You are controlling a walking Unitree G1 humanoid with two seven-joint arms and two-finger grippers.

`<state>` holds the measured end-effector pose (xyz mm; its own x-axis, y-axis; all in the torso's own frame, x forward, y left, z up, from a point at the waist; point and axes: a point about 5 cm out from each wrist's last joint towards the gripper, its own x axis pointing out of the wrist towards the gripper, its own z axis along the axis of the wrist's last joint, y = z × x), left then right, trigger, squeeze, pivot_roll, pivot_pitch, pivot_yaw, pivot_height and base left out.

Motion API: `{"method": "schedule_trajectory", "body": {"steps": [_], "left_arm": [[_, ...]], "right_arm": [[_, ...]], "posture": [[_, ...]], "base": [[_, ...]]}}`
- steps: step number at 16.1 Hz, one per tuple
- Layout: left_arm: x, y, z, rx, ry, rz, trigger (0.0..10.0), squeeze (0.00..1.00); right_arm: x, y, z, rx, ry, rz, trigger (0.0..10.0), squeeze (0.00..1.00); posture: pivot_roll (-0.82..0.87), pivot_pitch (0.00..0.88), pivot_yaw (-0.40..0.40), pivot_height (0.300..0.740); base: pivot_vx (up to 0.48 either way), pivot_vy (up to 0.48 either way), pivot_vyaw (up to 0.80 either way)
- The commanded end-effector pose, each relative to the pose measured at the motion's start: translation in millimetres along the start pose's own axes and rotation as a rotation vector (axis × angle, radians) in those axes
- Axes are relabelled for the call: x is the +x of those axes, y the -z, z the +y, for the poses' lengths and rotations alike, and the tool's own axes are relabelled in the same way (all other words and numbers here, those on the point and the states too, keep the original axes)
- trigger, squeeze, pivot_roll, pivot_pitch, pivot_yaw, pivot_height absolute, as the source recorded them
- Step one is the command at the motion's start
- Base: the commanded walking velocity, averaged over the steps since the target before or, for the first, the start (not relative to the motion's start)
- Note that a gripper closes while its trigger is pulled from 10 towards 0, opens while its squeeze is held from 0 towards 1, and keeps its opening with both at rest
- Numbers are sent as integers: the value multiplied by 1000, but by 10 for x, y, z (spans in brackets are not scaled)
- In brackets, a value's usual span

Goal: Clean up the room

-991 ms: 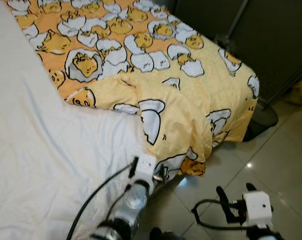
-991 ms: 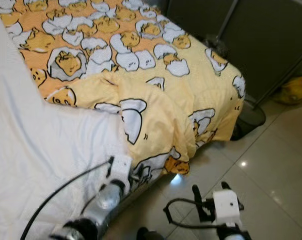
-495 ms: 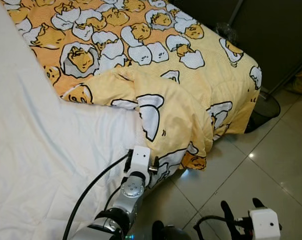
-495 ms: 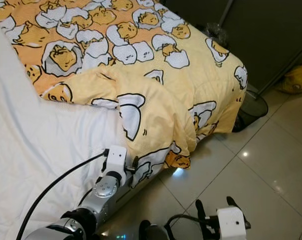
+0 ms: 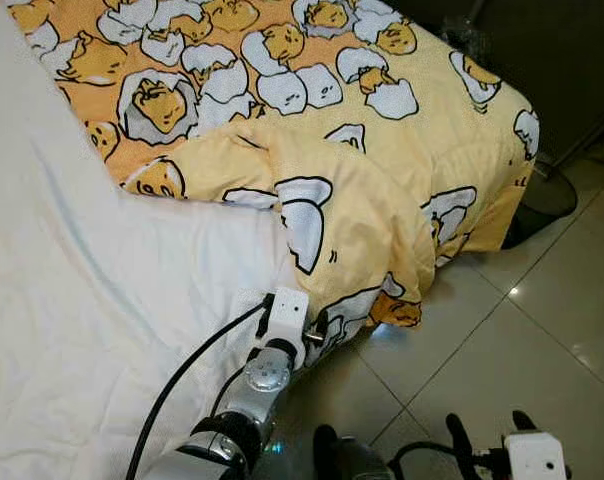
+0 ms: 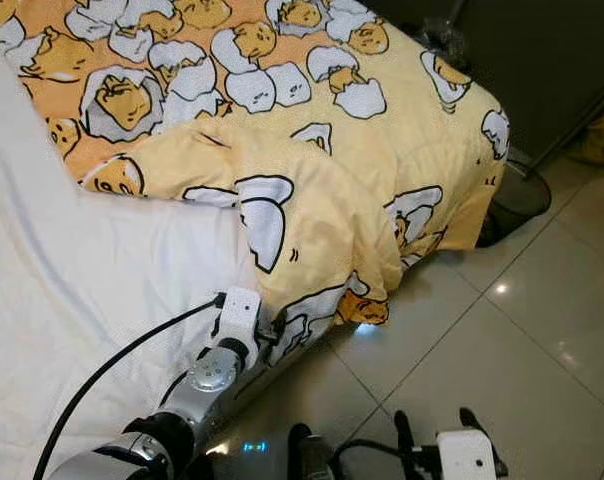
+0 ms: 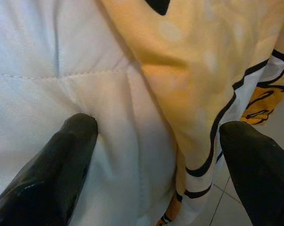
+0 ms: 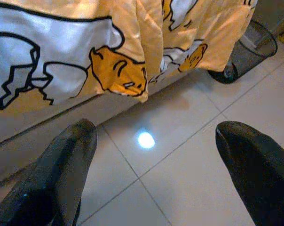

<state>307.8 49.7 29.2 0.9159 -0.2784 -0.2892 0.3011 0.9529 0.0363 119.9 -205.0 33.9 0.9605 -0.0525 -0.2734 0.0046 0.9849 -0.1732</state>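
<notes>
The left gripper [image 7: 156, 129] is held wide apart against the yellow blanket [image 5: 362, 200], the right gripper [image 8: 153, 134] is spread over the floor [image 8: 179, 155], its arm cut off.

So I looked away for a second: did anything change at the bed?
The right gripper sank lower in the head views. The left gripper stays open at the folded yellow blanket on the white sheet, gripping nothing. The blanket's fold looks unchanged; the camera shifted slightly.

No legible text or labels.
</notes>
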Motion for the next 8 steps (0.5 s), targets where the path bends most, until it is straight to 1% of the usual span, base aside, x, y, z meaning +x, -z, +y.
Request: {"method": "schedule_trajectory", "body": {"steps": [1, 2, 3, 4, 5, 6, 7, 8], "left_arm": [[-36, -167, -824, -53, 188, -42, 10000, 0], [-55, -140, -729, -20, 147, -84, 10000, 0], [-113, -98, -589, 12, 121, -161, 10000, 0], [-223, -44, -418, 28, 101, -240, 10000, 0], [-274, -25, -354, 33, 93, -264, 10000, 0], [-446, -45, -121, 29, 73, -314, 10000, 0], [-542, -86, 53, 13, 67, -332, 10000, 0], [-597, -223, 248, -22, 50, -371, 10000, 0]], "right_arm": [[-44, 20, 12, -1, 10, 25, 10000, 0], [-27, 29, 44, 9, 14, 23, 10000, 0], [-38, -11, 88, 21, 8, 10, 10000, 0], [-65, -82, 133, 34, -4, -16, 10000, 0], [-75, -107, 148, 39, -9, -25, 10000, 0], [-63, -202, 165, 59, -3, -63, 10000, 0], [32, -243, 163, 79, 12, -91, 10000, 0], [173, -317, 149, 91, 29, -135, 10000, 0]], "posture": [[-256, 350, -55, 740], [-229, 341, -41, 740], [-185, 319, -25, 740], [-132, 289, -14, 740], [-132, 289, -14, 740], [-77, 230, -2, 740], [-27, 157, 22, 740], [7, 100, 41, 740]], "base": [[0, 0, 0], [0, 0, 0], [0, 0, 0], [0, 0, 0], [0, 0, 0], [0, 0, 0], [0, 0, 0], [0, 0, 0]]}}
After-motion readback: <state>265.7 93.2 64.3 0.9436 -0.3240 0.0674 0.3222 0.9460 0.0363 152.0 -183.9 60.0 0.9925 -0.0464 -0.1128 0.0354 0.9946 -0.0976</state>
